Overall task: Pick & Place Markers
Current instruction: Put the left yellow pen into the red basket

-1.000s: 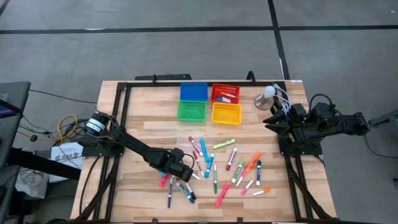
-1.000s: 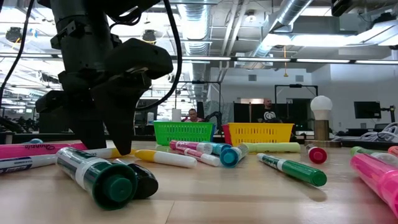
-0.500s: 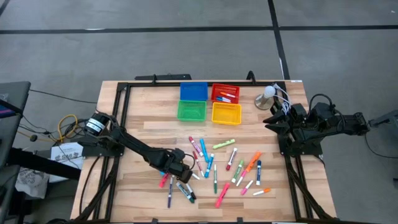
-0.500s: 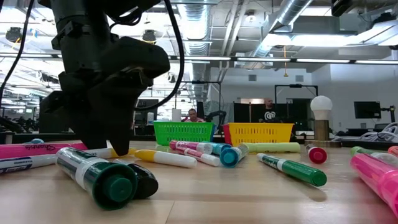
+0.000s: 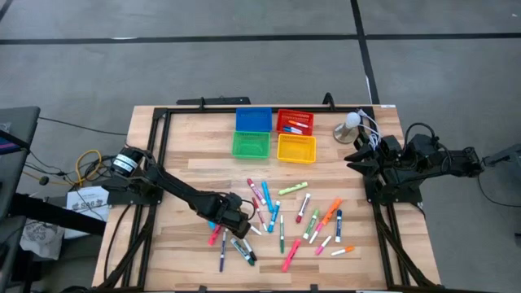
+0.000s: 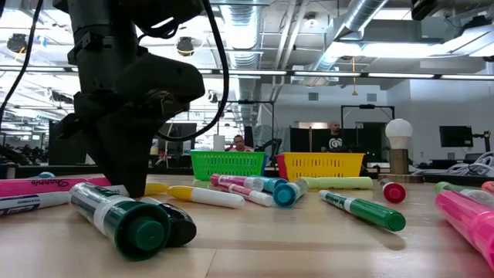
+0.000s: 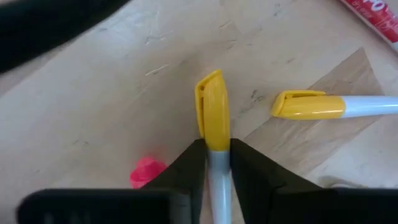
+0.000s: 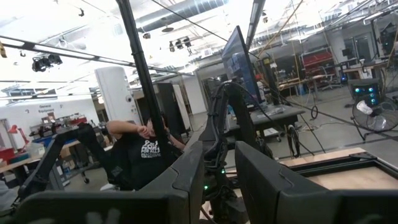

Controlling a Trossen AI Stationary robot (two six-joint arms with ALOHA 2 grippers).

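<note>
Several markers with coloured caps lie scattered on the near half of the wooden table. My left gripper stands over the left part of the scatter, pointing steeply down, shut on a yellow-capped marker with a white barrel. A second yellow-capped marker lies on the wood close beside it. My right gripper waits at the table's right edge, raised, its fingers a narrow gap apart with nothing between them. My left gripper pinches the yellow-capped marker's white barrel, just behind the cap, between its two fingers. The fingers come from above, pointing down, one on each side of the barrel. The marker lies flat on the table, and its cap sticks out past the fingertips.
Four small square bins stand at the table's far middle: blue, red with markers inside, green and yellow. A white ball on a round base stands at the far right. A thick green marker lies near the low camera.
My left gripper has stayed over the same spot, rolled a little about its own line, and shut: its two fingers, apart at first in the low view, now stand together on the yellow-capped marker, which still lies on the table.
</note>
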